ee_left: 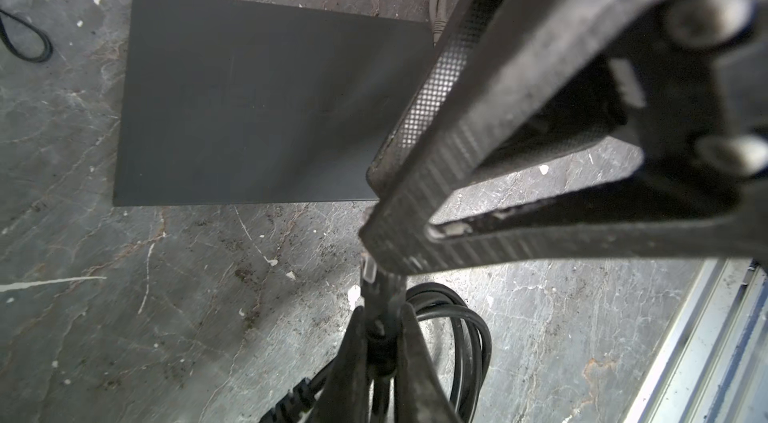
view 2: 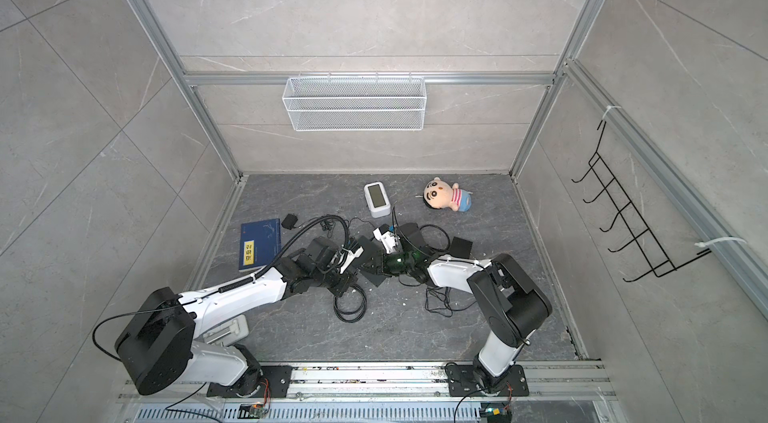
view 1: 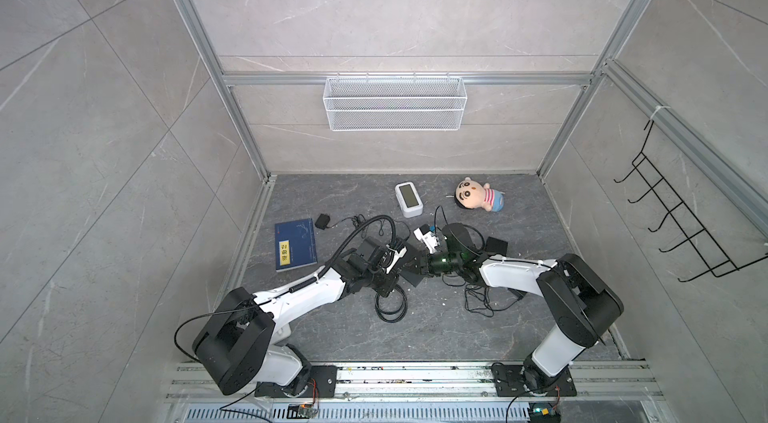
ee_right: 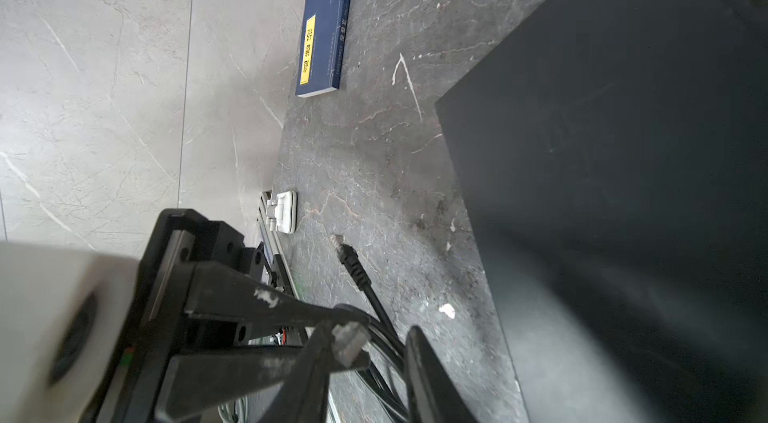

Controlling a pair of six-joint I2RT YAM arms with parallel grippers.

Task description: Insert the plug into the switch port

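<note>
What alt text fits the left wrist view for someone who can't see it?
The left gripper pinches a black cable's clear plug, while the right gripper reaches in at its tip. Beyond lies the flat black switch on a dark marbled table.

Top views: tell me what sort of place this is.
Probably a robot test cell: grey marble-look tile walls in a silver aluminium frame, a white wire-mesh basket hung on it, two black-and-white robot arms bolted at the front.

Left arm and right arm reach inward and low, the 2 grippers meeting at centre. Left gripper: jaws closed. Right gripper: jaws partly apart.
</note>
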